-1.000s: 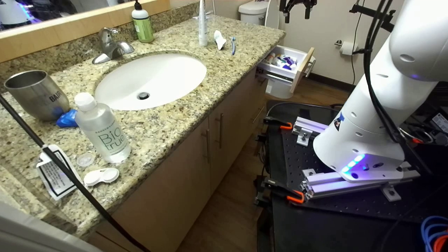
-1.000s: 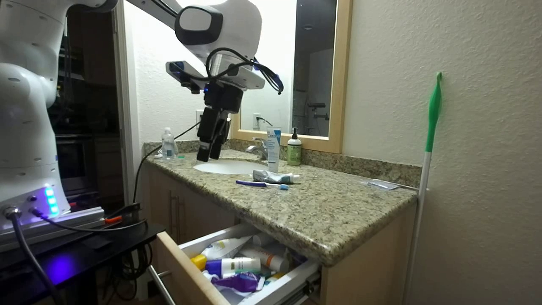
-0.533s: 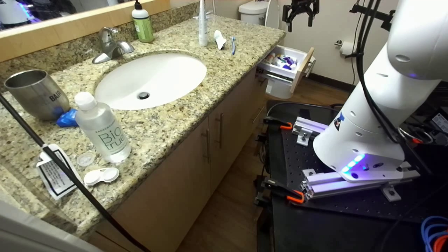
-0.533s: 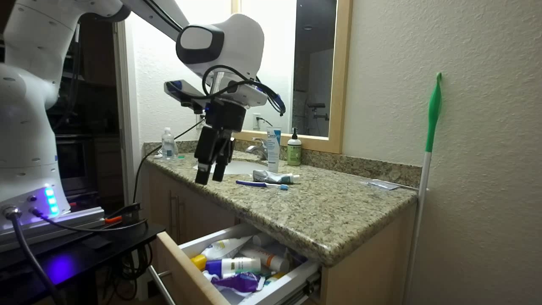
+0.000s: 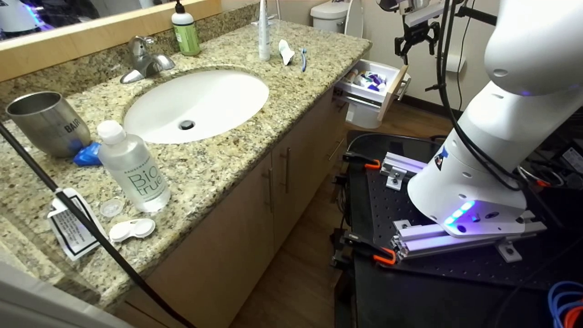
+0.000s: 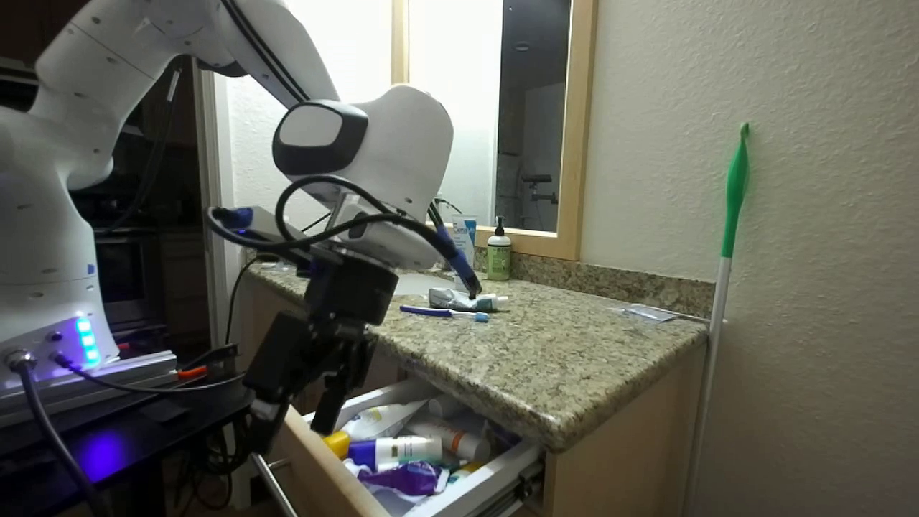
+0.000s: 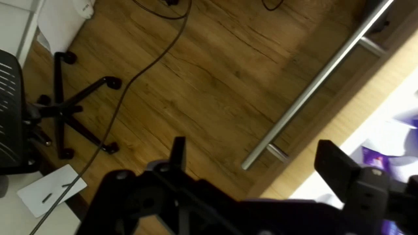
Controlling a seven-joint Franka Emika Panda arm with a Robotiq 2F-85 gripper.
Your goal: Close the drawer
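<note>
The drawer stands pulled out from under the counter, its pale wood front panel [image 5: 394, 93] facing away from the cabinet; it also shows in an exterior view [image 6: 332, 470]. White, blue and purple clutter [image 6: 402, 459] lies inside. My gripper [image 6: 294, 425] is open, empty and tilted, at the panel's top edge; it also shows in an exterior view [image 5: 418, 53]. In the wrist view, the gripper [image 7: 251, 143] has one finger over the floor side, the other by the drawer's inner side, with the panel edge [image 7: 313, 150] and metal handle [image 7: 294, 107] between. Contact cannot be told.
The granite countertop [image 6: 517, 345] overhangs the drawer, with a toothbrush [image 6: 445, 312] and tubes near its edge. The robot's black table [image 6: 179, 424] stands close to the drawer front. A trash bin [image 5: 363, 116] is below the drawer.
My gripper has moved down from above the counter to the drawer's front panel and tilted. It stays open. The drawer has not moved.
</note>
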